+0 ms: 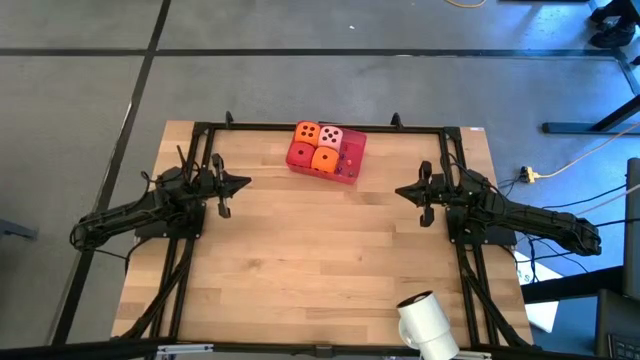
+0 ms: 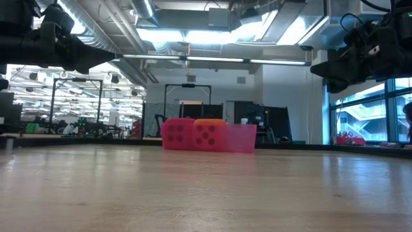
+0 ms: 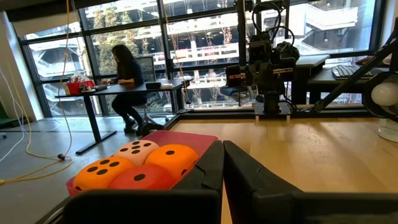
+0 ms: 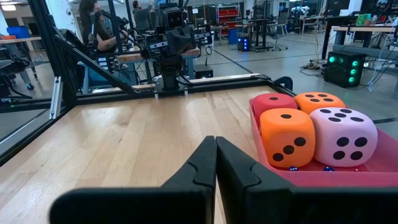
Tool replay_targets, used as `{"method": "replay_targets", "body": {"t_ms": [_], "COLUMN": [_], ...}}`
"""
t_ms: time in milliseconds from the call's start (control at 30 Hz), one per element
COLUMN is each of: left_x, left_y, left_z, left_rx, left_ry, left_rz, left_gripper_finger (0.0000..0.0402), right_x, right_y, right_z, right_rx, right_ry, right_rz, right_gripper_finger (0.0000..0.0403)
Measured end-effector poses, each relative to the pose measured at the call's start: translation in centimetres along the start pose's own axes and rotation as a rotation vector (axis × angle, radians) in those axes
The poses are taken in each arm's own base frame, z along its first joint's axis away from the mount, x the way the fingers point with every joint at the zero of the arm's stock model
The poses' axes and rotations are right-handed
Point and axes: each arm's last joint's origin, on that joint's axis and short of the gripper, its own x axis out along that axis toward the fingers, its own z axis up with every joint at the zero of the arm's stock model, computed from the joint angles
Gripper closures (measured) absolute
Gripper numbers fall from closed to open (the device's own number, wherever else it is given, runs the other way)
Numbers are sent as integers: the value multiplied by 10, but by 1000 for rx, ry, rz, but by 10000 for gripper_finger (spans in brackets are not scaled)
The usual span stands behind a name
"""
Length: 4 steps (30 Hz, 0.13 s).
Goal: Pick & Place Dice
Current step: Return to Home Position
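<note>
Left gripper: fingers pressed together, nothing between them. Right gripper: same, closed and empty. Both hang above the table at opposite sides, tips pointing inward toward each other, well apart from the dice. All four dice sit packed two-by-two in the pink-red tray at the table's far edge, near the middle: two orange, one red, one pale pink.
</note>
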Motion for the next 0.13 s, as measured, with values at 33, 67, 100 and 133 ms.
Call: {"method": "replay_targets", "body": {"t_ms": [33, 67, 100, 133], "left_x": [0, 0, 0, 0], "left_y": [0, 0, 0, 0], "left_z": [0, 0, 0, 0], "left_rx": [0, 0, 0, 0], "left_ry": [0, 0, 0, 0], "left_rz": [-1, 0, 0, 0], "left_gripper_finger": [396, 396, 397, 398], "right_x": [0, 0, 0, 0], "right_y": [0, 0, 0, 0], "right_z": [0, 0, 0, 0], "right_rx": [0, 0, 0, 0], "right_ry": [0, 0, 0, 0], "right_rz": [0, 0, 0, 0], "right_gripper_finger": [394, 394, 394, 394]}}
